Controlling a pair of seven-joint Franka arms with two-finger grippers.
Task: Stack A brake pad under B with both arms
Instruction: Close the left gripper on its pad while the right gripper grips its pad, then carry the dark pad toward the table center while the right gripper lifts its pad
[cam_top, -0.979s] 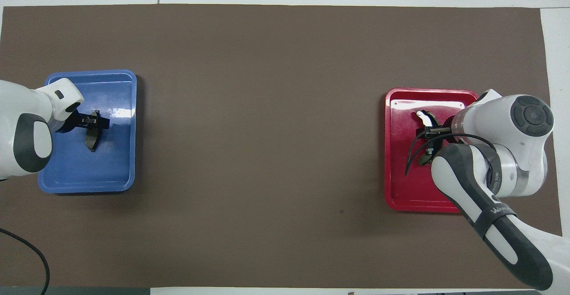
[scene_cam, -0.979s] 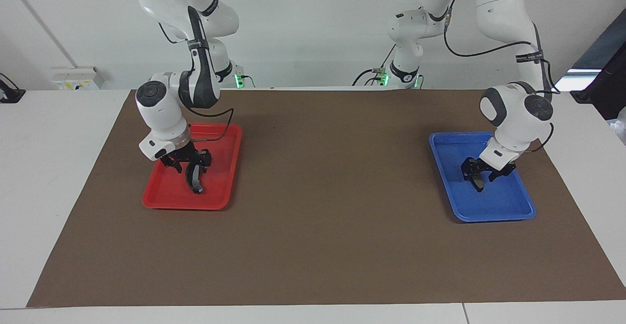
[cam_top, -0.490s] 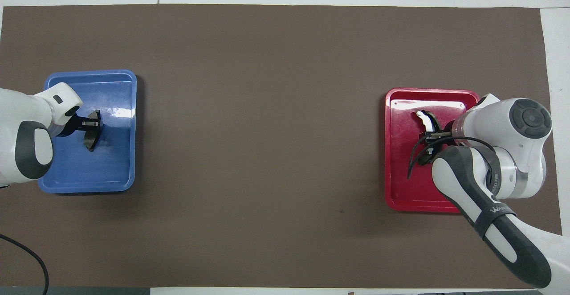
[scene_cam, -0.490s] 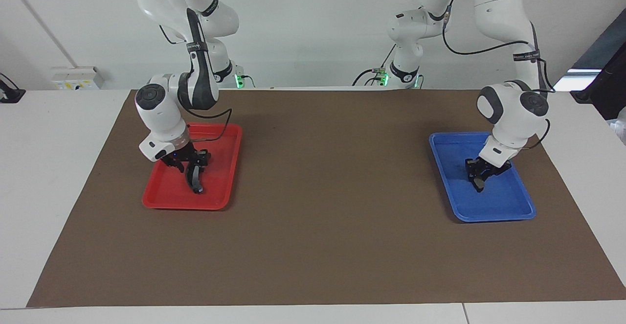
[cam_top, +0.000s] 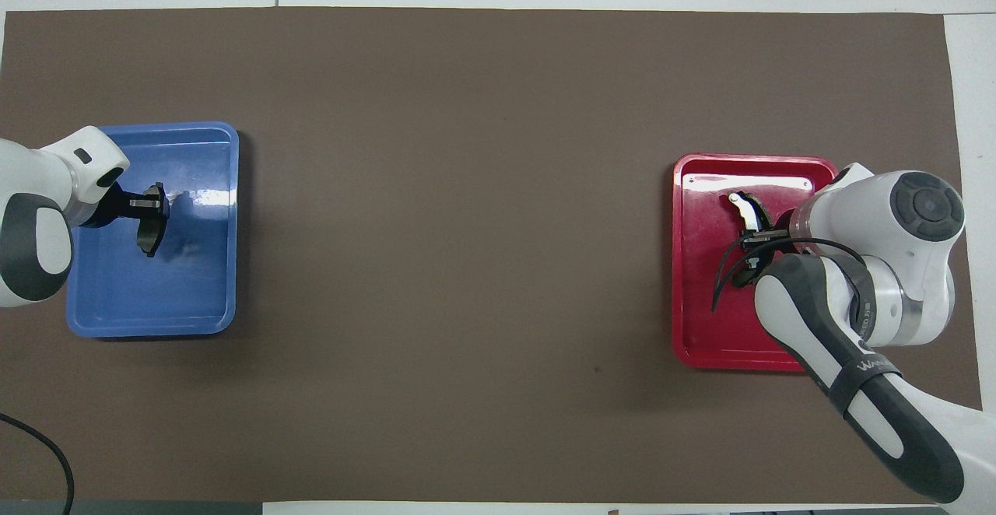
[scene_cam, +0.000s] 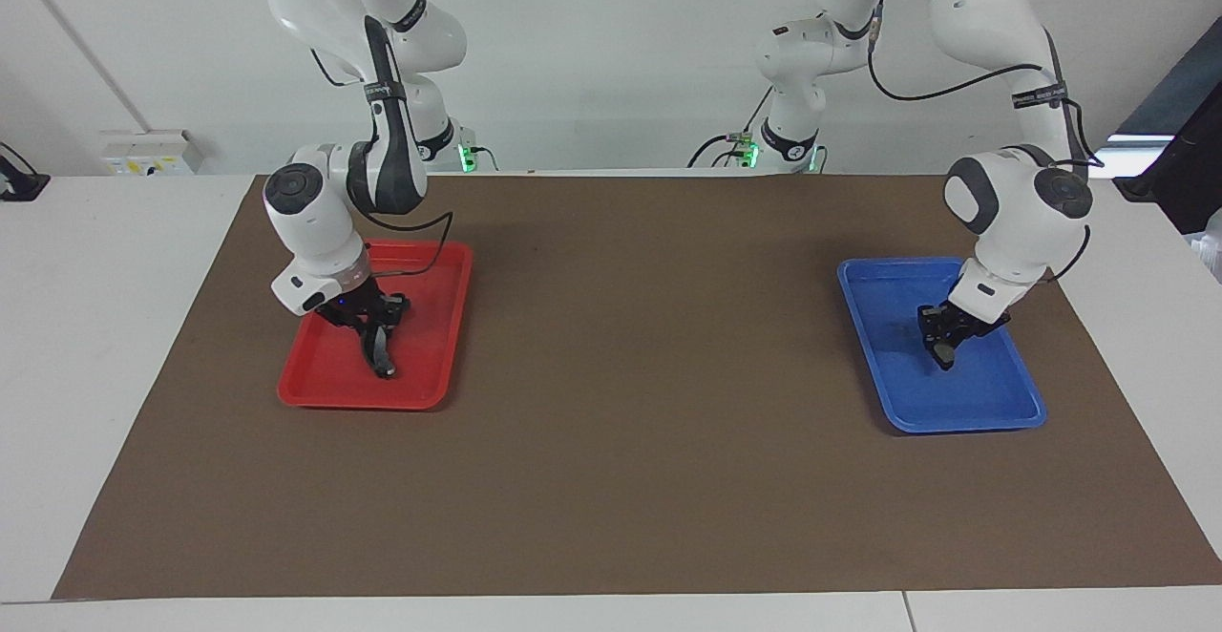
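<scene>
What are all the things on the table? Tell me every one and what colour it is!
Brown mat: one, covering the table.
Blue tray: one, at the left arm's end.
Red tray: one, at the right arm's end.
A brake pad: one, dark grey, short, over the blue tray in the left hand.
B: one, black crescent with light grey strip, in the red tray.
Left hand: black, shut on A brake pad.
Right hand: black, shut on B.

You see A brake pad (scene_cam: 943, 352) hanging edge-down over the blue tray (scene_cam: 993, 412); B (scene_cam: 382, 351) (grey-striped crescent) stands tilted in the red tray (scene_cam: 315, 391).
</scene>
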